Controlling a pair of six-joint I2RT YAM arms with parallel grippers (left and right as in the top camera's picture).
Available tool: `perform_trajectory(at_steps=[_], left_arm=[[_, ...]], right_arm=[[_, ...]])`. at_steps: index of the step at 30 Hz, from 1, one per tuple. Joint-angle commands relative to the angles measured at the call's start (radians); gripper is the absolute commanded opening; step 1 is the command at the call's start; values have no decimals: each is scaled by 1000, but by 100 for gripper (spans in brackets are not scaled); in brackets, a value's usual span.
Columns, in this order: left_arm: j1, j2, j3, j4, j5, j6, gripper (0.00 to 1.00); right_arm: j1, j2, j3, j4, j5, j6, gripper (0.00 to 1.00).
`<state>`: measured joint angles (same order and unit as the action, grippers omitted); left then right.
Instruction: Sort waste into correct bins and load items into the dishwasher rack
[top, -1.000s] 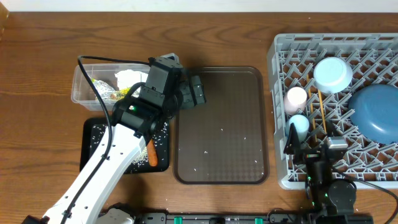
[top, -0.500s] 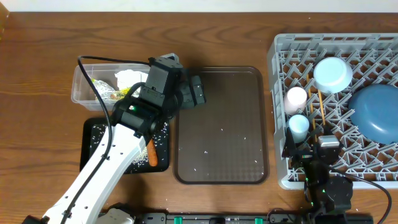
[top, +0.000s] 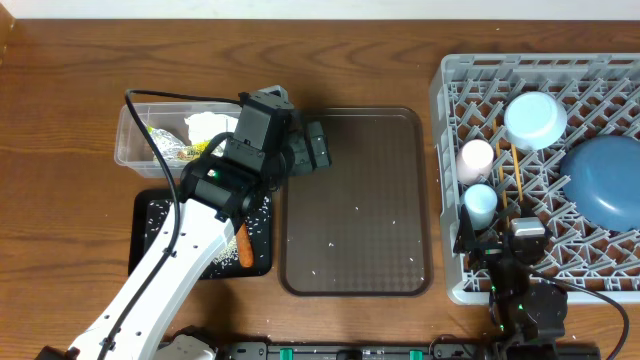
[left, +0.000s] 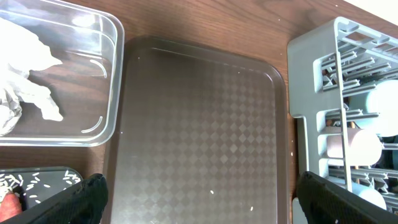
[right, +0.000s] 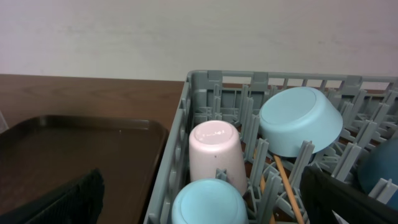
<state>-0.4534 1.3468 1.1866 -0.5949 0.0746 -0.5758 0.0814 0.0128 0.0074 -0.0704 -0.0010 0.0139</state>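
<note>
Left end effector (top: 320, 147) and right end effector (top: 492, 238): both released, grasping nothing.
Overhead: tissue (top: 207, 126) lies in the clear tub (top: 130, 155), carrot (top: 244, 246) in the black tray (top: 150, 240). Left wrist: spread fingers (left: 68, 202) above the brown tray (left: 199, 124). Right wrist: pink cup (right: 214, 152) and pale blue bowl (right: 298, 121) sit upside down in the rack (right: 205, 78).

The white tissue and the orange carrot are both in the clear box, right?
Not quite. The white tissue is in the clear box, but the orange carrot lies in the black tray beside it. The overhead view shows this.
</note>
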Motion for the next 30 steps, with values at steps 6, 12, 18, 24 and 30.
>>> perform_trajectory(at_steps=[6, 12, 18, 24, 30], left_arm=[[-1, -42, 10, -18, -19, 6, 99], [8, -276, 10, -67, -68, 7, 99], [74, -585, 0, -154, -91, 6, 99], [167, -873, -57, -277, -83, 5, 99], [232, -1132, -224, -332, -87, 6, 99]], right_arm=[[-18, -7, -2, -5, -3, -15, 99], [-18, -7, -2, -5, -4, -15, 99], [-18, -7, -2, -5, -4, -15, 99], [-18, -7, -2, -5, -4, -15, 99], [-18, -7, -2, -5, -4, -15, 99]])
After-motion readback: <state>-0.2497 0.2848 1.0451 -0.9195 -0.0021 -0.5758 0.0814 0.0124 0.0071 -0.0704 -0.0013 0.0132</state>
